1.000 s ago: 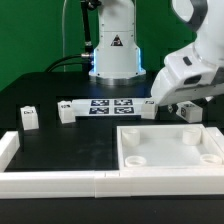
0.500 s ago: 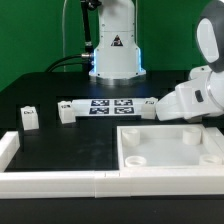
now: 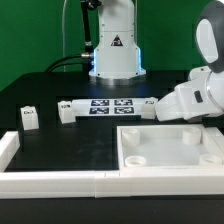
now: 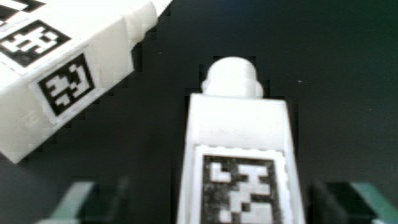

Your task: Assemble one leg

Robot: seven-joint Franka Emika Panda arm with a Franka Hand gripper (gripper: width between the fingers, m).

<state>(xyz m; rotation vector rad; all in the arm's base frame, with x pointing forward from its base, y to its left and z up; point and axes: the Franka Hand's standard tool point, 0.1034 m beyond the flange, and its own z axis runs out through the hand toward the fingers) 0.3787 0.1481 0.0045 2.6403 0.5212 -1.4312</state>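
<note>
In the wrist view a white leg [image 4: 237, 140] lies on the black table between my fingers, its black-and-white marker facing up and its round peg end pointing away. My gripper [image 4: 217, 206] is open and straddles the leg, with a dark gap on each side between the leg and the fingers [image 4: 79, 202]. In the exterior view the arm's white hand [image 3: 186, 101] is low at the right and hides this leg and the fingers. Two more legs [image 3: 29, 117] [image 3: 67, 112] stand at the left.
The marker board [image 3: 108, 105] lies mid-table and another marked white block shows close beside the leg in the wrist view [image 4: 68, 70]. A large white square panel [image 3: 170, 150] with corner sockets lies front right. A white fence [image 3: 50, 181] runs along the front. A small white block [image 3: 149, 108] sits by the board's right end.
Since one second ago the hand has turned a little, nearly in place. The gripper is now closing.
</note>
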